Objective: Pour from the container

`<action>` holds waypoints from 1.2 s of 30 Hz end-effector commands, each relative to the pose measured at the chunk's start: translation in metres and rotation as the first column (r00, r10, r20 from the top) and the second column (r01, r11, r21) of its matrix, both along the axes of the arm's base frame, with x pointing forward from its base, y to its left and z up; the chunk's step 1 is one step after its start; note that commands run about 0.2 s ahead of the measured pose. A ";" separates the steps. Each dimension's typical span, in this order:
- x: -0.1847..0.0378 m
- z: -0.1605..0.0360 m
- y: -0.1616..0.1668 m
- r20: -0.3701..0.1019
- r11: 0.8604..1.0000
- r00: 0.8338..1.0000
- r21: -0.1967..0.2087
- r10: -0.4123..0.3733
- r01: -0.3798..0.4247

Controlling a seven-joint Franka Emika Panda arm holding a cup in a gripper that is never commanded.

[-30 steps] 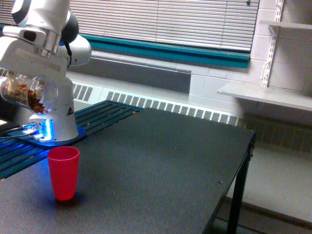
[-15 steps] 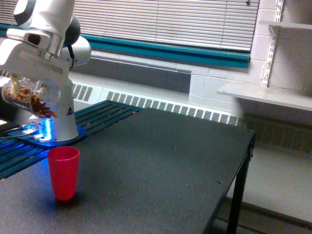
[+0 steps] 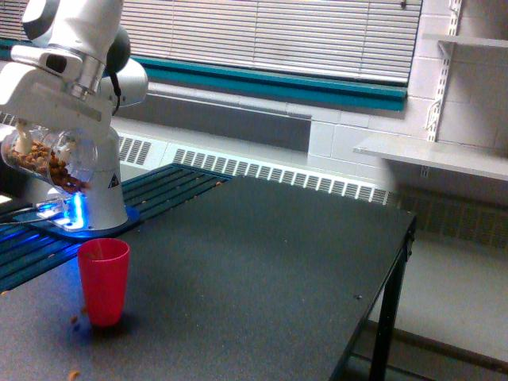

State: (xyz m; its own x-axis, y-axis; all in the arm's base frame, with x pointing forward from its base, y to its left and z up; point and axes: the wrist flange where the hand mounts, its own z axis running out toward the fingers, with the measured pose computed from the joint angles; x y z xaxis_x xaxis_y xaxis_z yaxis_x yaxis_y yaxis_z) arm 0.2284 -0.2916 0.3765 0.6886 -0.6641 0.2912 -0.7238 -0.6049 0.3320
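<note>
In the exterior view, the container is a clear plastic jar with brown nuts inside, tipped on its side with its mouth toward the view's right and slightly down. My gripper is shut on the container, high at the view's left. A red cup stands upright on the dark table, below the jar's mouth. Loose nuts lie on the table beside the cup's base, and another nut sits near the front edge.
The arm's white base with a blue light stands behind the cup. A slatted blue-green surface adjoins the table at the view's left. The table's edge drops off at the view's right. A white shelf hangs on the wall.
The jar has tilted slightly further. Nuts have fallen out of it; some now lie on the table beside the red cup, where none lay before.
</note>
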 end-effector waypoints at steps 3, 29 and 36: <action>0.005 0.007 -0.001 -0.005 1.000 1.000 -0.018 0.011 -0.011; 0.006 0.017 0.004 -0.062 0.996 0.995 -0.036 0.075 -0.077; 0.008 0.017 0.006 -0.069 0.995 0.994 -0.044 0.084 -0.087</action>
State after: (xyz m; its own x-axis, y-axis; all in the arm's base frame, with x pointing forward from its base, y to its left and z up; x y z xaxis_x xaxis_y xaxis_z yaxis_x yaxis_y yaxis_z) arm 0.2320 -0.2872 0.3876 0.7373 -0.6189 0.2708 -0.6721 -0.6319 0.3860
